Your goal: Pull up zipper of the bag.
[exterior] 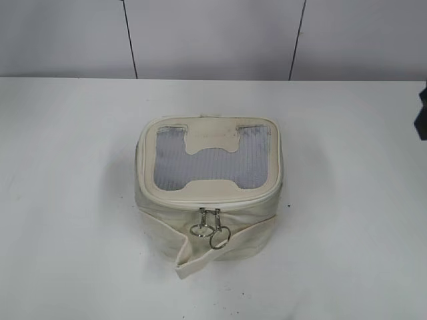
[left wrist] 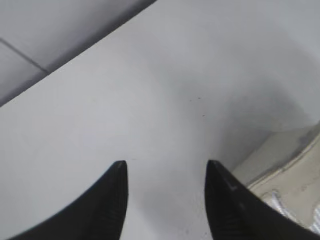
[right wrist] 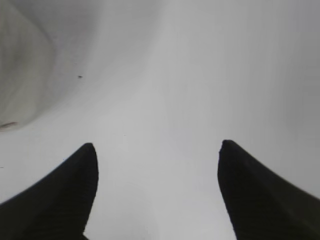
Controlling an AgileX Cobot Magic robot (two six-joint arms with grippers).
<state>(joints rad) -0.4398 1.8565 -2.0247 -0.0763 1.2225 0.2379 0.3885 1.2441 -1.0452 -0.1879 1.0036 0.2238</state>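
Two silver sliders (exterior: 209, 215) with ring pulls (exterior: 212, 233) hang side by side at the front of the bag (exterior: 208, 193), the part closest to the exterior camera, just above a folded band (exterior: 190, 261) that juts toward the viewer. They sit on the cream zipper (exterior: 276, 175) running round the top rim, which frames a grey mesh panel (exterior: 175, 167) and an H-shaped patch (exterior: 212, 141). This bag stands upright near the middle of the white table (exterior: 67, 200).

Left gripper (left wrist: 166, 167): fingers spread over bare table, holding nothing; a cream corner, probably the bag's rim (left wrist: 295, 182), lies just beside its right finger. Right gripper (right wrist: 157, 147): fingers wide apart and empty, with a blurred pale shape (right wrist: 20, 80) at upper left, well apart from them.
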